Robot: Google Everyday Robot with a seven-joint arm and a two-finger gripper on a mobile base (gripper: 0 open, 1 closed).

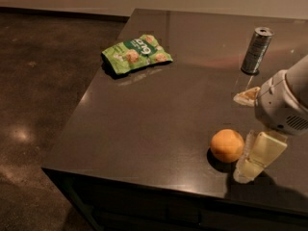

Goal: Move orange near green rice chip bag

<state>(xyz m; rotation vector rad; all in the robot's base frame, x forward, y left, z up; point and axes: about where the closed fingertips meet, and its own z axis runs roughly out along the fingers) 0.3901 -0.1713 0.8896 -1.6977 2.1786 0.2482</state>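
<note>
The orange point(227, 145) sits on the dark table point(159, 119) near its front right edge. The green rice chip bag point(136, 54) lies flat at the table's far left, well apart from the orange. My gripper point(246, 173) comes in from the right, hanging from a white wrist point(281, 109). It stands just to the right of the orange, its tip low by the table top. It does not enclose the orange.
A slim silver-grey can point(256, 50) stands upright at the back right. A pale finger of my gripper shows between the can and the wrist. The table's left and front edges drop to a dark polished floor point(38, 119).
</note>
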